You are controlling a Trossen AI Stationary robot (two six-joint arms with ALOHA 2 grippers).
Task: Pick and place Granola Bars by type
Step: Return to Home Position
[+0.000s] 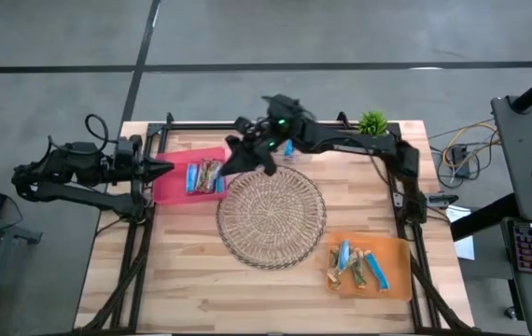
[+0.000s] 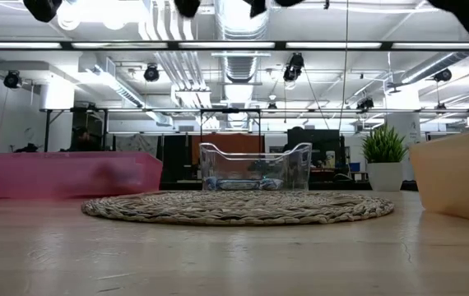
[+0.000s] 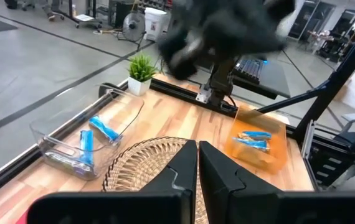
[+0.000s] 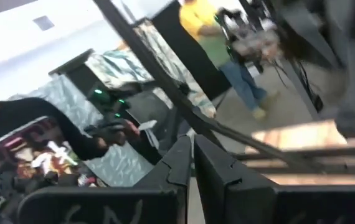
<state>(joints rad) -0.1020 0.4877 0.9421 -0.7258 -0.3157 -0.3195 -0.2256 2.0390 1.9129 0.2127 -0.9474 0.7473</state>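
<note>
The wicker tray (image 1: pixel 271 219) carries nothing. The red bin (image 1: pixel 168 189) left of it, orange bin (image 1: pixel 395 250) front-right and clear bin (image 2: pixel 255 156) behind each hold Granola Bars (image 1: pixel 205 175). The right gripper (image 1: pixel 245 154) hangs over its rear-left rim, the left gripper (image 1: pixel 159 168) farther left. Both have jaws together and empty, likely for homing.

The pale wooden plank table (image 1: pixel 154 273) carries a tan, spiral-woven round wicker tray (image 1: pixel 271 217), a translucent pink plastic bin (image 1: pixel 171 185), an orange plastic bin (image 1: pixel 393 249), and bright blue wrapped granola bars (image 1: pixel 343 253).

high: straight down on my whole table (image 1: pixel 182 271) | low: at table height, looking across | wrists: past my fingers (image 3: pixel 180 167) | high and low share: round tray (image 1: pixel 271 220)
</note>
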